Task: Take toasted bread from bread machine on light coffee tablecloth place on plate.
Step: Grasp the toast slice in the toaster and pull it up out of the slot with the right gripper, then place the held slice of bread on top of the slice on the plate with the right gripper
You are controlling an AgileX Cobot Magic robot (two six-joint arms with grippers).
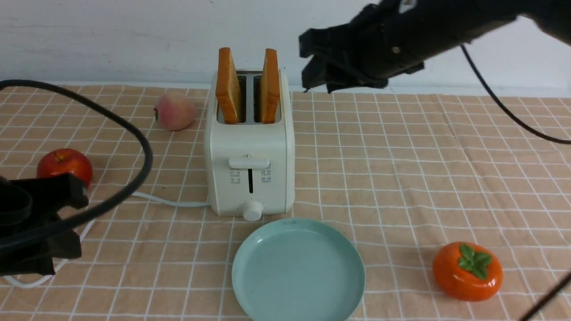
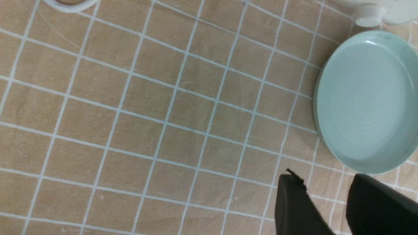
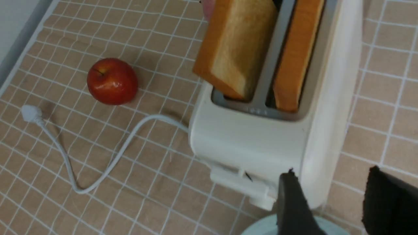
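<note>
The cream-white bread machine (image 1: pixel 250 165) stands mid-table on the light coffee tablecloth (image 1: pixel 401 169). Two slices of toasted bread stand in its slots: the left slice (image 1: pixel 228 87) and the right slice (image 1: pixel 270 86). They also show in the right wrist view, left slice (image 3: pixel 240 49) and right slice (image 3: pixel 295 55). The pale mint-green plate (image 1: pixel 298 269) lies in front of the toaster and holds nothing; it also shows in the left wrist view (image 2: pixel 365 101). My right gripper (image 1: pixel 312 64) is open, raised to the right of the toast. My left gripper (image 1: pixel 67 218) is open and empty, low at the left.
A red apple (image 1: pixel 65 165) and a peach (image 1: pixel 175 111) lie left of the toaster. An orange persimmon (image 1: pixel 467 270) sits at the front right. The white cord (image 1: pixel 169 203) runs left from the toaster to its plug (image 3: pixel 29 112). A white wall stands behind.
</note>
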